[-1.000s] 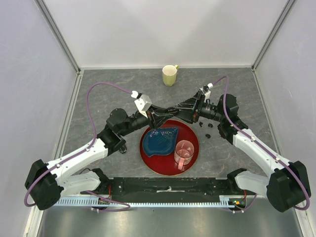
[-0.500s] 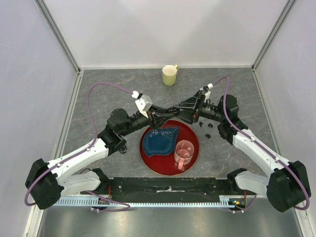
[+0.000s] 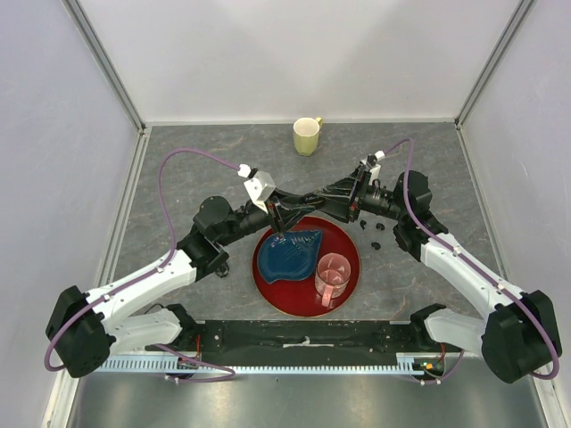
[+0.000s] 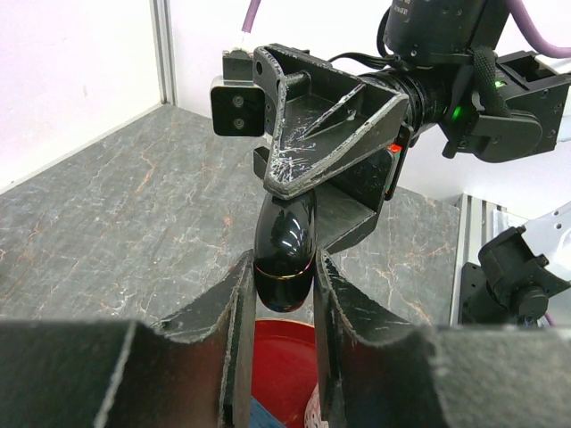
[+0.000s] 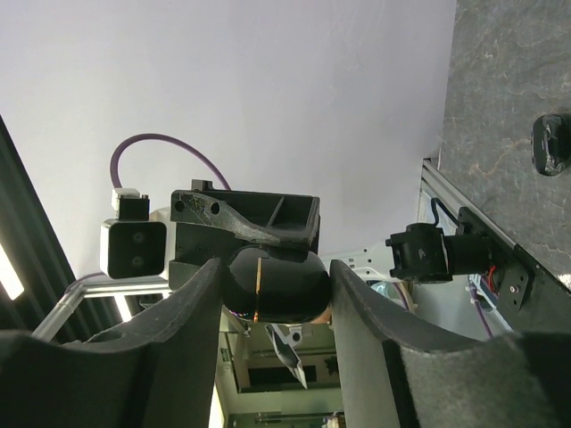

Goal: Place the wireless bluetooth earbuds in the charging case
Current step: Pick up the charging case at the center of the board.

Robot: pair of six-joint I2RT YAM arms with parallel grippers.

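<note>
A glossy black charging case (image 4: 285,250) with a thin gold seam hangs above the red tray, held between both grippers. My left gripper (image 4: 281,267) is shut on its lower end. My right gripper (image 5: 272,267) comes from the opposite side, and both its fingers press the case (image 5: 272,285). In the top view the two grippers meet at the case (image 3: 289,212), left gripper (image 3: 281,219) (image 3: 302,207) and right gripper. Three tiny black earbuds (image 3: 376,244) lie on the table to the right of the tray, under the right arm. One earbud (image 5: 551,143) shows in the right wrist view.
A red round tray (image 3: 285,294) lies at the front centre. It holds a blue leaf-shaped dish (image 3: 290,252) and a pink cup (image 3: 333,276). A yellow mug (image 3: 307,135) stands near the back wall. White walls enclose the grey marbled table.
The right gripper's fingers have narrowed onto the case. Both arms have stayed almost still, and the left grip is unchanged.
</note>
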